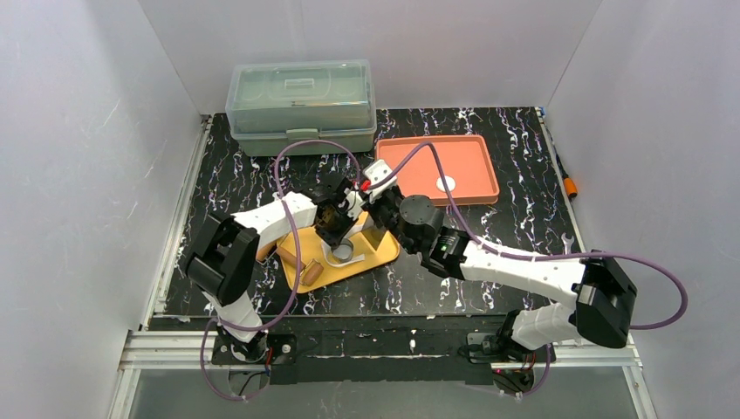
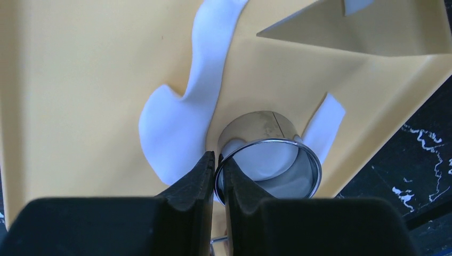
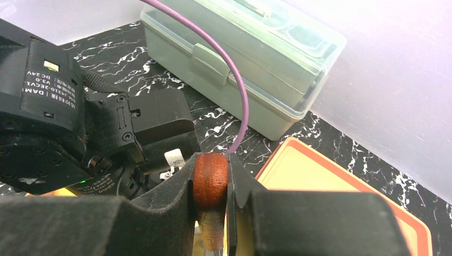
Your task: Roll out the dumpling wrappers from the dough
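The left gripper [image 2: 216,161] pinched one shiny metal ring [image 2: 269,154] on ragged white dough [image 2: 173,128]; the right gripper [image 3: 211,172] clamped one rounded wooden handle [image 3: 210,186].

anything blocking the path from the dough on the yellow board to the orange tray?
Yes. The right tool, shut on a brown wooden handle, lies with its wrist across the straight line from the white dough to the orange rectangular tray. The left tool grips the shiny metal ring on that dough.
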You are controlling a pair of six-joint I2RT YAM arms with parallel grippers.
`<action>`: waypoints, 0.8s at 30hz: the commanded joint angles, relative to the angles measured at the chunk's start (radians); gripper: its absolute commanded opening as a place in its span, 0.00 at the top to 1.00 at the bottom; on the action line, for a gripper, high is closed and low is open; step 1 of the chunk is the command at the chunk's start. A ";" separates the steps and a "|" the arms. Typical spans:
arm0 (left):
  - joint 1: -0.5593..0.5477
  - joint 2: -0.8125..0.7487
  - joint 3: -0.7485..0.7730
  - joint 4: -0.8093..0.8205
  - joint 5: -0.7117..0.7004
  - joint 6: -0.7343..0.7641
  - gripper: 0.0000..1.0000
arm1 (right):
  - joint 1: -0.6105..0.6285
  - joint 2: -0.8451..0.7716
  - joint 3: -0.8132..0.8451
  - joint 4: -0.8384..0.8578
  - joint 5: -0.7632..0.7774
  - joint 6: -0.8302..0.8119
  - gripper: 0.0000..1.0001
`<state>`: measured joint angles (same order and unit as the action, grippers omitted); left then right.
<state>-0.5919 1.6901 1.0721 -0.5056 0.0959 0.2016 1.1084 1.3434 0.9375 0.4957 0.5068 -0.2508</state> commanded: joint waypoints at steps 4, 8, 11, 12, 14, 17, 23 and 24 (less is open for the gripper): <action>-0.022 0.059 0.076 0.033 0.018 -0.002 0.91 | 0.003 -0.077 0.000 0.046 0.098 -0.002 0.99; -0.031 0.091 0.109 0.034 0.016 -0.002 0.91 | 0.003 -0.111 -0.005 0.021 0.145 -0.018 0.99; -0.039 0.111 0.144 0.031 0.011 0.006 0.91 | 0.003 -0.134 -0.008 0.008 0.175 -0.034 0.99; -0.044 0.122 0.159 0.027 0.010 0.010 0.91 | 0.004 -0.139 -0.007 0.001 0.182 -0.041 0.99; -0.051 0.147 0.186 0.012 0.009 0.020 0.91 | 0.003 -0.150 -0.001 -0.015 0.207 -0.050 0.99; -0.054 0.169 0.225 -0.008 0.014 0.028 0.90 | 0.003 -0.172 -0.003 -0.026 0.233 -0.065 0.99; -0.059 0.173 0.243 -0.035 0.021 0.042 0.78 | 0.003 -0.212 -0.003 -0.048 0.243 -0.088 0.99; -0.059 0.169 0.246 -0.041 0.019 0.043 0.76 | 0.003 -0.219 0.001 -0.055 0.230 -0.093 0.99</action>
<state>-0.6456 1.8759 1.2861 -0.4904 0.1051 0.2283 1.1080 1.1786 0.9318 0.4015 0.7185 -0.3111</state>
